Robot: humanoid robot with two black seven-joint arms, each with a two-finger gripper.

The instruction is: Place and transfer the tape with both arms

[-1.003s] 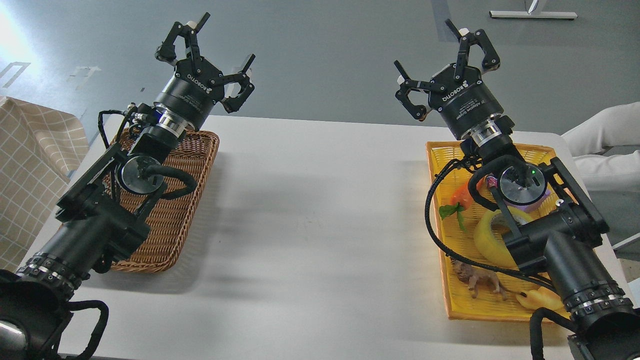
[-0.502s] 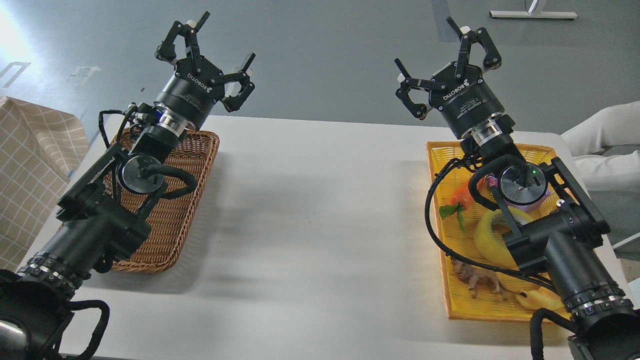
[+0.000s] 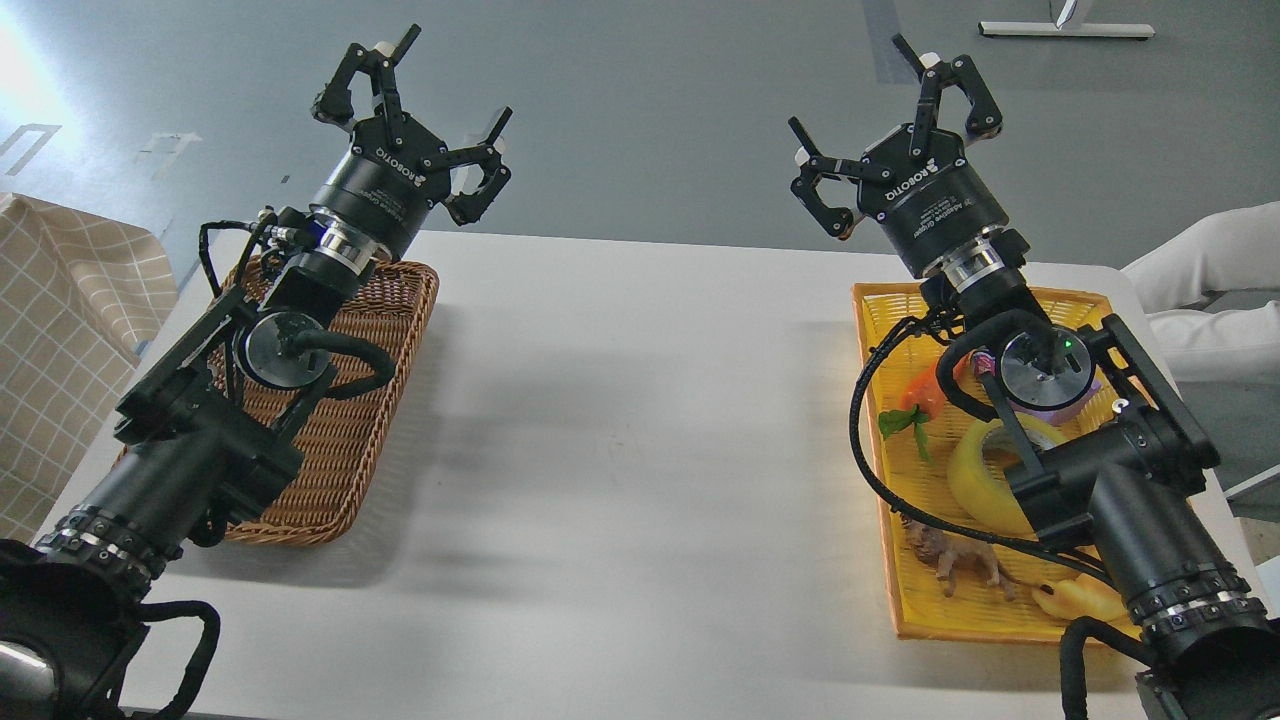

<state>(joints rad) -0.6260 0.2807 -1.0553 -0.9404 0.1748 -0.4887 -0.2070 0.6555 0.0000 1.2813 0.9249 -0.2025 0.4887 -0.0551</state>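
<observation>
The tape, a yellow roll with a grey-white core, lies in the yellow tray at the right, partly hidden behind my right arm. My right gripper is raised above the tray's far end, fingers spread open and empty. My left gripper is raised above the far end of the brown wicker basket at the left, fingers spread open and empty. Both grippers are well above the table.
The yellow tray also holds an orange carrot toy, a brown animal figure, a yellow-beige croissant toy and a purple object behind the arm. A checked cloth lies at the left, and a white sleeve at the right.
</observation>
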